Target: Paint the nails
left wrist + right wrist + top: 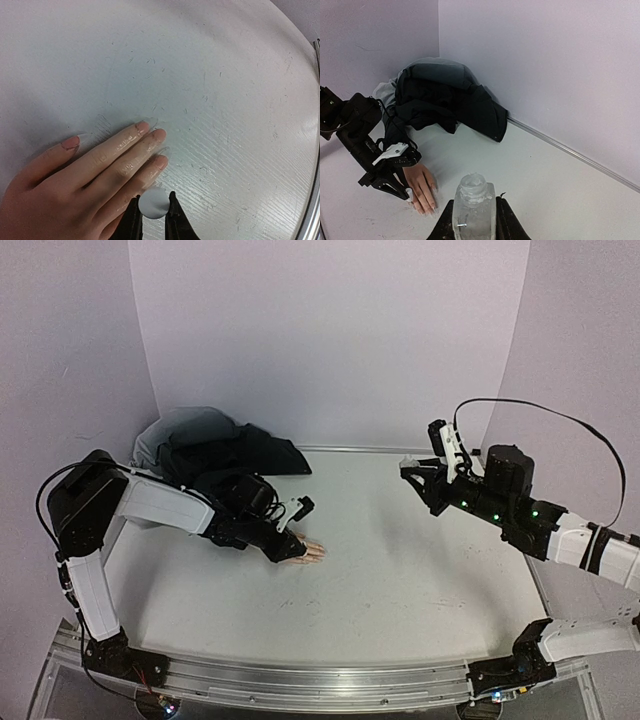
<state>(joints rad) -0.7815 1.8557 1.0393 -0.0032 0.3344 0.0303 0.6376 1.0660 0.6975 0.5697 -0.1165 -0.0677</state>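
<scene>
The pale peach mannequin hand (303,551) lies flat on the table, coming out of a dark sleeve (250,530). Its nails (161,161) show in the left wrist view, with a glossy wet sheen on the fingers. My left gripper (153,215) is shut on a small round white brush cap (153,202), held just over the little-finger side of the hand (100,170). My right gripper (472,227) is shut on a small clear bottle (472,210) with an open neck and holds it raised at the right, far from the hand (420,187). The brush tip is hidden.
A heap of dark and grey clothing (215,450) lies at the back left corner against the wall. A metal rail (330,680) runs along the table's near edge, and another (570,150) along the back wall.
</scene>
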